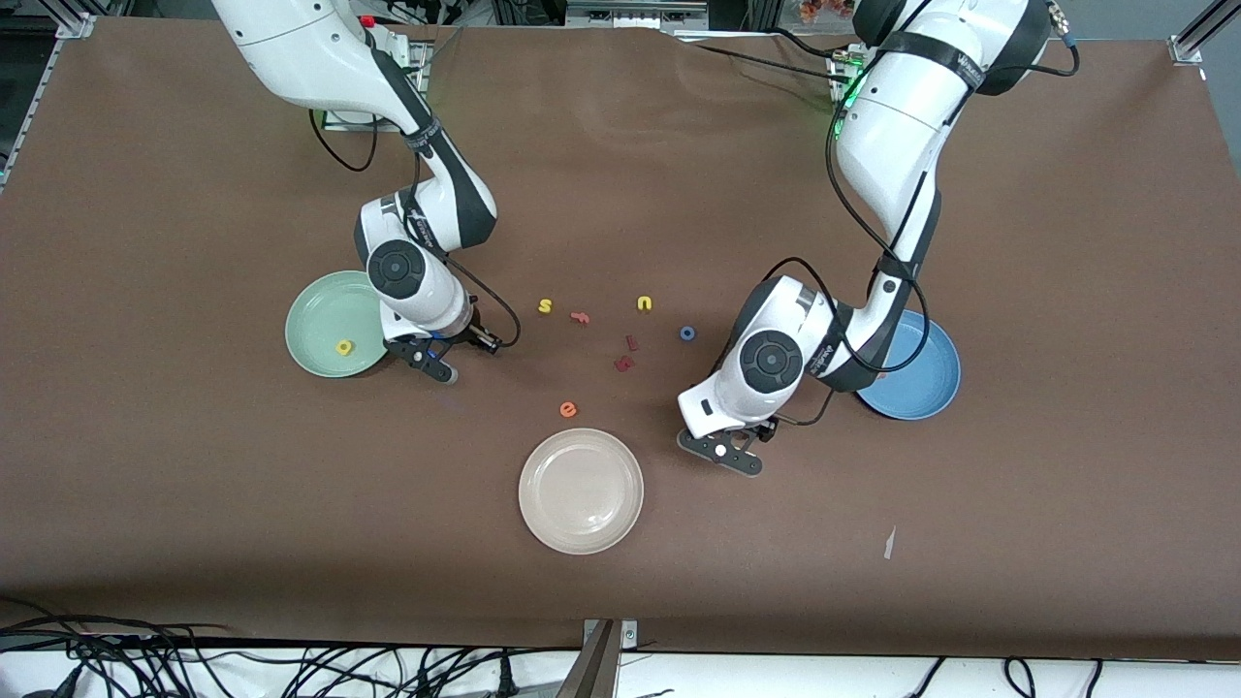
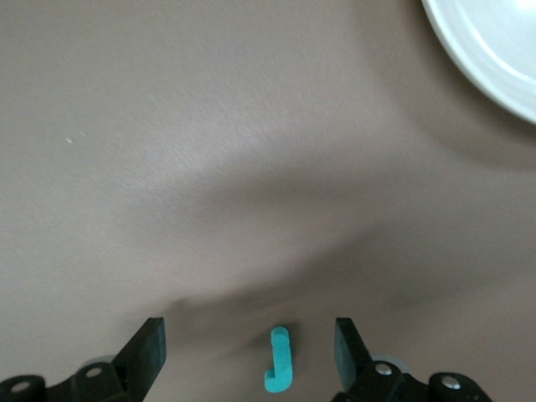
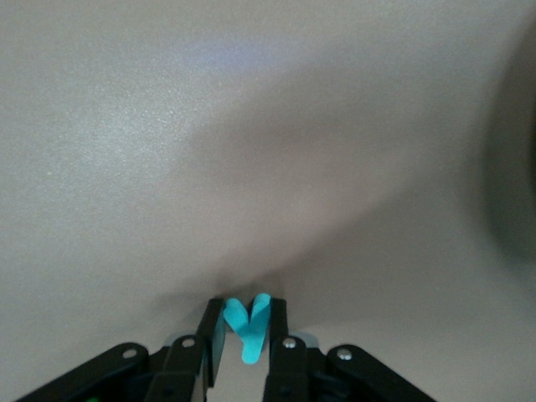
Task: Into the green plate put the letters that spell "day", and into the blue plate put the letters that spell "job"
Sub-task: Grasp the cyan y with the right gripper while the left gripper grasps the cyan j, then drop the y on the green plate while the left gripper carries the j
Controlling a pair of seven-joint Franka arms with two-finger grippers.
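My right gripper (image 1: 441,368) (image 3: 245,311) is low over the table beside the green plate (image 1: 325,310), shut on the teal "y" (image 3: 248,335). A yellow "a" (image 1: 344,347) lies in that plate. My left gripper (image 1: 722,451) (image 2: 249,335) is low beside the cream plate, open, and the teal "j" (image 2: 279,358) lies flat on the table between its fingers, touching neither. The blue "o" (image 1: 687,333) lies on the table mid-way. A pinkish-red letter (image 1: 580,317) lies near the yellow ones. The blue plate (image 1: 926,378) sits under the left arm's forearm, partly hidden.
A cream plate (image 1: 581,490) (image 2: 494,50) lies nearest the front camera. Loose on the cloth: yellow "s" (image 1: 546,306), yellow "u" (image 1: 645,303), two dark red letters (image 1: 632,342) (image 1: 623,364), orange "e" (image 1: 568,409). A white scrap (image 1: 889,543) lies toward the left arm's end.
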